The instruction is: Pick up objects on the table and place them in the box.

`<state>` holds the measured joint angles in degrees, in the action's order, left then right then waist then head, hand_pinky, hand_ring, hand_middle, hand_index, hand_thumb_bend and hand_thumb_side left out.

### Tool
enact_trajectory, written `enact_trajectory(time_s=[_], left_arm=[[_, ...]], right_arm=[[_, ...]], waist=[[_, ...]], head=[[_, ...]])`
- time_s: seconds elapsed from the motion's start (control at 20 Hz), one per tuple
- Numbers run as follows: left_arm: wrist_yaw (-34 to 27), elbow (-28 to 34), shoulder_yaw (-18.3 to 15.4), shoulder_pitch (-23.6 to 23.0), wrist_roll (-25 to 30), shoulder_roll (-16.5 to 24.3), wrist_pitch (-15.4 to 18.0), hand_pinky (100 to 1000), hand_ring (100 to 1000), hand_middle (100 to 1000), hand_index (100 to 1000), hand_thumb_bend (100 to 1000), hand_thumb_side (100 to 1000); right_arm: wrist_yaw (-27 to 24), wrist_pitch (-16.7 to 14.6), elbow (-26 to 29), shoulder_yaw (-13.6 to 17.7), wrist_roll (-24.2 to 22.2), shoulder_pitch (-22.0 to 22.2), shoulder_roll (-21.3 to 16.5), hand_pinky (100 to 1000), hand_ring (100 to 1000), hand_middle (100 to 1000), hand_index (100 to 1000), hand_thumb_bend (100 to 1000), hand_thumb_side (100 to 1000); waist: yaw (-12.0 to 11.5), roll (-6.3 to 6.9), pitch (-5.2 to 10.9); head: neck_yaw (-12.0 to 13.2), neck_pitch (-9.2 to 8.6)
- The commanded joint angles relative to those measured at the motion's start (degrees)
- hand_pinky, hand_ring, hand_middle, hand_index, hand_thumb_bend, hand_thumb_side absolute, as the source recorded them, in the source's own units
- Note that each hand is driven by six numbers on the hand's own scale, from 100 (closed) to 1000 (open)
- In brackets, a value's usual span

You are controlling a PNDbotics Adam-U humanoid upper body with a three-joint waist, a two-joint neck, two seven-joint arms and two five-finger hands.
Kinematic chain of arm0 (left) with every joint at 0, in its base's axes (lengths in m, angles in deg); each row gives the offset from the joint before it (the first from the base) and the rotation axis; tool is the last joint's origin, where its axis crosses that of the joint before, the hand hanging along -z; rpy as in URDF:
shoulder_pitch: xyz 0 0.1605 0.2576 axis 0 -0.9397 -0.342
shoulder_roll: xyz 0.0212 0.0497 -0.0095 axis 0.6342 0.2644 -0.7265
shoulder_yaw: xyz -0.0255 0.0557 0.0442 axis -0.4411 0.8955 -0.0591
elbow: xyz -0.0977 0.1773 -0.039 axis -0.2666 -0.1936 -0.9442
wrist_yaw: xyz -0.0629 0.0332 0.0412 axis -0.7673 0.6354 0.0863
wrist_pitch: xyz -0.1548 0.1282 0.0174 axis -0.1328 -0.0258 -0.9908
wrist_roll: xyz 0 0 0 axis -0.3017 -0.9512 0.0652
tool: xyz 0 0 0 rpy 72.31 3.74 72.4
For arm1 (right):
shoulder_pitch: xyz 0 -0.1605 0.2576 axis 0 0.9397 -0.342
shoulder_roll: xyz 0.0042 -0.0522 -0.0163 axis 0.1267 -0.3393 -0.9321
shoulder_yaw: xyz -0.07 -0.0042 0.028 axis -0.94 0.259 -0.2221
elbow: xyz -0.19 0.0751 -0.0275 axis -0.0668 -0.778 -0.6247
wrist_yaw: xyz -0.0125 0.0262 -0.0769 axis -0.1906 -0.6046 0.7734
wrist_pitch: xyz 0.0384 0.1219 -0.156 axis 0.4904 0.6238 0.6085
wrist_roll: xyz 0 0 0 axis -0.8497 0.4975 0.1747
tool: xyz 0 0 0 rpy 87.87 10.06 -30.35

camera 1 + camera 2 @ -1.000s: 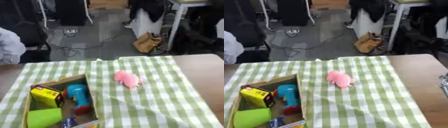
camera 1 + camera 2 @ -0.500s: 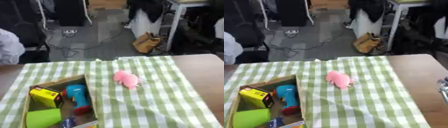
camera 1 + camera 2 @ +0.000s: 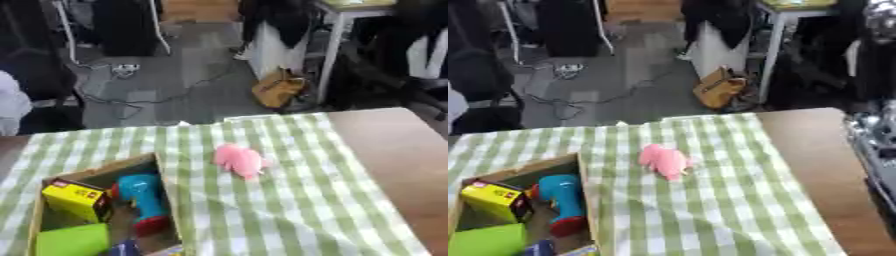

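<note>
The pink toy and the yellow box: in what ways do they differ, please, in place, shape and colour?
Place: the pink toy lies on the green checked cloth, outside the cardboard box; the yellow box is inside it, beside a blue and red toy.
Shape: the pink toy is rounded and irregular; the yellow box has flat faces and straight edges.
Colour: the pink toy is one plain pink; the yellow box carries a red mark at one corner.
No hand touches either.

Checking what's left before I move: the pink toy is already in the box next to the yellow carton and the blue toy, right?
Not quite. The pink toy lies on the checked cloth, outside the box and to its right, as the left eye view shows. The yellow carton and the blue toy are in the box.
</note>
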<state>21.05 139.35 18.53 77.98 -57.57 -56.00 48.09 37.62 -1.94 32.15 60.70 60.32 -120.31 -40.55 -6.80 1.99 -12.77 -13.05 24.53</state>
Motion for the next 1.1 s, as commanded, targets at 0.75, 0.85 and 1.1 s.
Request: enact_trajectory(time_s=[0.75,0.85,1.1], left_arm=[[-1.67,0.77,1.52,0.82,1.86,0.92,-0.21,897,918,944,960,155,1000],[-1.86,0.77,1.67,1.10,2.08,0.71,-0.19,897,918,944,960,156,1000],[-2.16,0.77,1.81,1.38,2.33,0.41,-0.19,898,917,943,959,152,1000]], right_arm=[[31.44,-2.82,-35.76,-16.13,-34.45,-21.72,1.73,884,891,877,917,440,1000],[34.86,-4.96,-41.56,-16.55,-34.63,-23.25,3.43,890,895,881,917,453,1000],[41.55,-7.86,-50.91,-16.03,-32.62,-25.04,6.23,904,906,887,922,482,1000]], waist=[[-5.32,-2.83,3.10],[-6.01,-2.95,2.94],[-6.95,-2.93,2.60]], head=[[-7.97,0.97],[-8.82,0.88],[-10.45,0.41]])
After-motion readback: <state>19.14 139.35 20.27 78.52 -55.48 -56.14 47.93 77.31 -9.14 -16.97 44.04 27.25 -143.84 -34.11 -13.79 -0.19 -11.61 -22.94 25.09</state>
